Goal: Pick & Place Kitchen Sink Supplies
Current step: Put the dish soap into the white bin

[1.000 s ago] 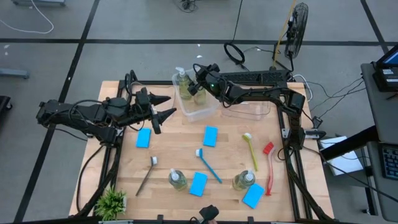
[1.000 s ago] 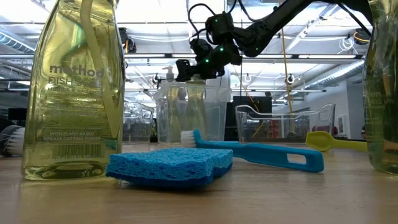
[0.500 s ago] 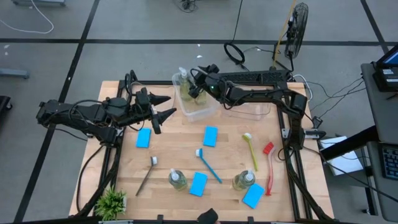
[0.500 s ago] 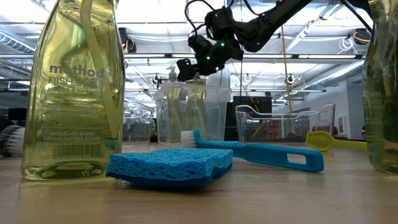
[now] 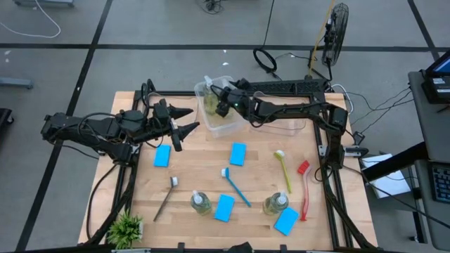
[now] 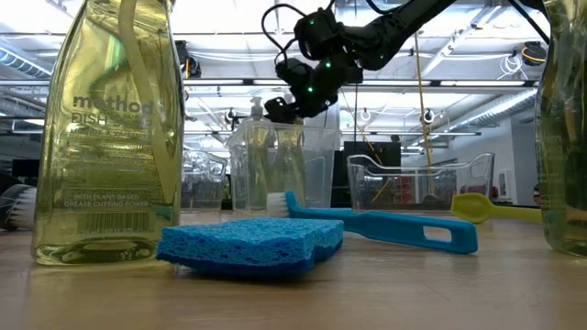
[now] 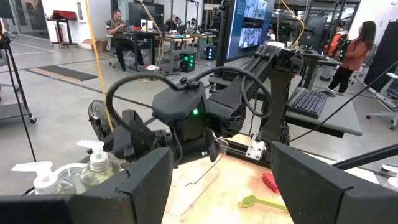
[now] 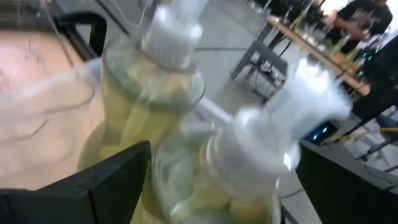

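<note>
**Right gripper spread over the binned bottles**

The right gripper (image 5: 220, 102) hangs with fingers parted wide over the clear bin (image 5: 235, 125), two soap bottles (image 6: 259, 156) just beneath it, upright inside; it appears to grip neither, though the wrist view is blurred. Both bottles were already there a moment ago. The left gripper (image 5: 188, 119) waits nearby, spread and empty, a sponge (image 5: 162, 156) just beside it.

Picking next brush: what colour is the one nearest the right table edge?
Red: the brush lying along the right edge, clearest in the high view.
</note>
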`<state>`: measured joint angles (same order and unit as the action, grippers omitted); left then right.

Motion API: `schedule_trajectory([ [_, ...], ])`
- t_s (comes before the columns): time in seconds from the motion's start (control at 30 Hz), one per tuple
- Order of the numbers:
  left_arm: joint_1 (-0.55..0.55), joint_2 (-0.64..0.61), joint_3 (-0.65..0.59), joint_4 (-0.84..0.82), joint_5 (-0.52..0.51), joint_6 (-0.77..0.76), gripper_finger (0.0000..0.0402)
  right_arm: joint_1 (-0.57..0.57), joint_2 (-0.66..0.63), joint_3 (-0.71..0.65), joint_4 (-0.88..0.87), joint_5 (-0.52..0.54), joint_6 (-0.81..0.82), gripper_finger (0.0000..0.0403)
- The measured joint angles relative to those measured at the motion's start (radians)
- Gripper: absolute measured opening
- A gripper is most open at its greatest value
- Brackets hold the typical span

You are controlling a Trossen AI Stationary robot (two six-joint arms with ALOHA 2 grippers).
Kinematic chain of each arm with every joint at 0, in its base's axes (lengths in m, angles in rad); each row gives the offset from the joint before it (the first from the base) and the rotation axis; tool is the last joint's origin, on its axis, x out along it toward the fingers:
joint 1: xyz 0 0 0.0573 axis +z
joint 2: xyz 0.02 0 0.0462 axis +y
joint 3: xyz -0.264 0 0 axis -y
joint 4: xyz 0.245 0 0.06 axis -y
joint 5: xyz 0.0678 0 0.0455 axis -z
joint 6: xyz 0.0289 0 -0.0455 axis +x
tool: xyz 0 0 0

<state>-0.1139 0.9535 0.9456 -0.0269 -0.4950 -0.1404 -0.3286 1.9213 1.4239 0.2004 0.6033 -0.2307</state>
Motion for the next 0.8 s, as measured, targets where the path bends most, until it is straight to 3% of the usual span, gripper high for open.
schedule_trajectory([
  [0.3,0.0,0.0,0.0,0.0,0.0,-0.001,0.0269,0.013,0.0,0.0,-0.011,0.006,0.015,0.0377],
  [0.53,0.0,0.0,0.0,0.0,0.0,-0.001,0.0269,0.042,-0.02,0.0,0.014,0.11,0.02,0.0377],
  [0.8,0.0,0.0,0.0,0.0,0.0,-0.002,0.0269,0.043,-0.065,0.004,0.025,0.103,0.021,0.0377],
])
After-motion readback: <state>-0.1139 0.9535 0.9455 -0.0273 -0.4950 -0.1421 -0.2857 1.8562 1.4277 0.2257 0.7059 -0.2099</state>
